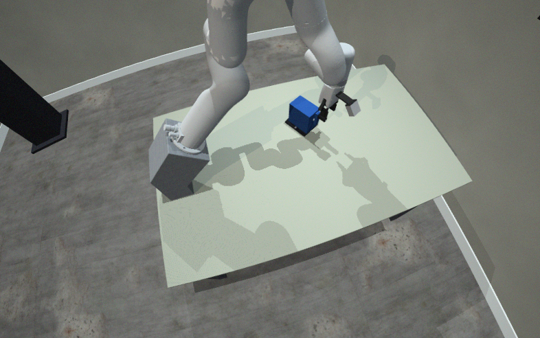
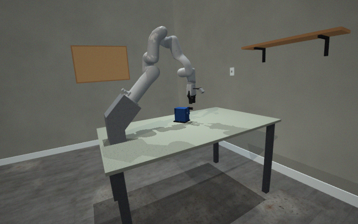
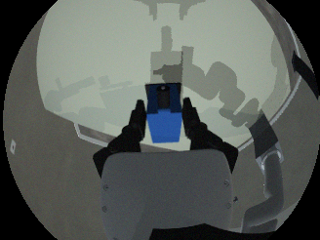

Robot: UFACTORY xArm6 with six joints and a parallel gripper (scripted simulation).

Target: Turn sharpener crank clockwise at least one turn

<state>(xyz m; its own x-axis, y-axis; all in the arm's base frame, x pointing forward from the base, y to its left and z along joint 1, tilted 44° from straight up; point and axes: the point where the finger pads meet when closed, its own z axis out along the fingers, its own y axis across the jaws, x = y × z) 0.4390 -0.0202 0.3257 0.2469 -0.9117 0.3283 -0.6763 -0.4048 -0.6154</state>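
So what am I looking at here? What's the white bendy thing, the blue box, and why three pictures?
The white thing is a robot arm bolted to a pale green table. One picture looks down from above, one from across the room, and the round one comes from a camera on the arm's wrist. The blue box is a pencil sharpener with a small dark crank knob at one end. The arm's gripper hangs just above that knob, fingers partly open, holding nothing.

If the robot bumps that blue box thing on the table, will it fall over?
Probably not. The blue sharpener looks squat and blocky on a flat dark base, so it should resist tipping. The small knob sticking out its side would more likely swing round. The fingers hang open above it.
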